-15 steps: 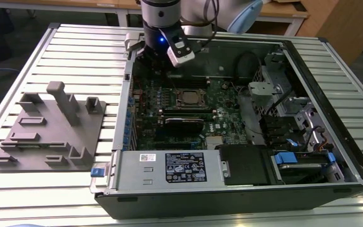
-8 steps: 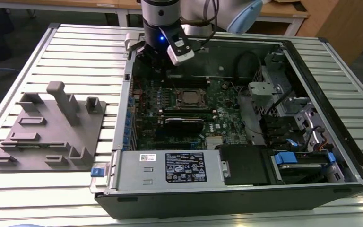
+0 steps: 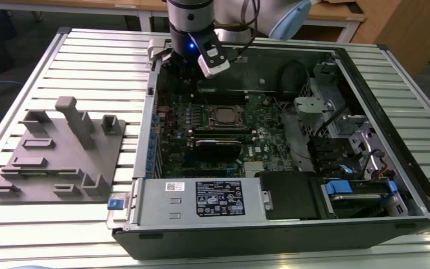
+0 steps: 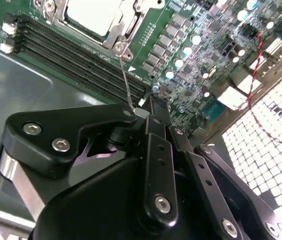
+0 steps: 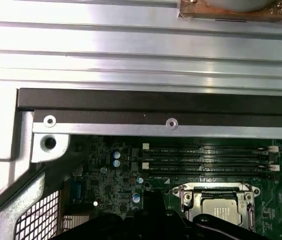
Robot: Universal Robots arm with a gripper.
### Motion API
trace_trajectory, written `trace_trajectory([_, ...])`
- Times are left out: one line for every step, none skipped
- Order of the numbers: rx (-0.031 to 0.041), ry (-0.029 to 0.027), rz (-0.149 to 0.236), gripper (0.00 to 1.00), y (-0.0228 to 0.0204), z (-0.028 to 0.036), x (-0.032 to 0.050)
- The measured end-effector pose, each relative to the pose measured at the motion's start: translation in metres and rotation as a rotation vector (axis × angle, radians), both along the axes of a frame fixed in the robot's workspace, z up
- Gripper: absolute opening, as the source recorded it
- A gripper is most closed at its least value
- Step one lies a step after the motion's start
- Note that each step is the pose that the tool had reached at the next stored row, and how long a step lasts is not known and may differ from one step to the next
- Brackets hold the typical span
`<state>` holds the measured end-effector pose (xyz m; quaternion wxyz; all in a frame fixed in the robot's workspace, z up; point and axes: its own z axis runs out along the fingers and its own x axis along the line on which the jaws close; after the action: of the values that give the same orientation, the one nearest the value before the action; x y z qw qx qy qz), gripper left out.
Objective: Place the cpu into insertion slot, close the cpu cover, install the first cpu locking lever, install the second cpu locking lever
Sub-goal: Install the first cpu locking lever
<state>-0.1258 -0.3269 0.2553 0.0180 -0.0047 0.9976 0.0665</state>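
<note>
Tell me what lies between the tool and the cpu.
In the second wrist view, long black memory slots lie between the tool and the cpu, and a thin metal lever crosses over them.

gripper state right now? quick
Gripper: shut, apparently pinching the free end of the cpu locking lever.

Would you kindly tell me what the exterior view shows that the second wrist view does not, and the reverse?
The exterior view adds the grey fixture tray on the slatted table and the labelled power-supply box. The second wrist view adds a thin locking lever running from the socket's corner toward the pincer, plus red-black twisted wires. Both show the cpu in the insertion slot and the long memory slots.
</note>
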Motion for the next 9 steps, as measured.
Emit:
trace_trajectory([0.0010, 0.0000, 0.000, 0.10, 0.0001, 0.0000, 0.0000])
trace_trajectory([0.0021, 0.0000, 0.000, 0.10, 0.0001, 0.0000, -0.0001])
trace_trajectory([0.0046, -0.0001, 0.000, 0.10, 0.0000, -0.0001, -0.0002])
trace_trajectory([0.0101, -0.0001, 0.000, 0.10, -0.0001, -0.0001, -0.0002])
trace_trajectory([0.0197, -0.0001, 0.000, 0.10, 0.0000, -0.0001, -0.0002])
trace_trajectory([0.0298, -0.0001, 0.000, 0.10, 0.0000, -0.0001, -0.0002])
trace_trajectory([0.0359, -0.0001, 0.000, 0.10, 0.0000, -0.0001, -0.0002])
trace_trajectory([0.0370, -0.0001, 0.000, 0.10, 0.0000, -0.0001, -0.0002])
trace_trajectory([0.0371, -0.0001, 0.000, 0.10, 0.0000, -0.0001, -0.0002])
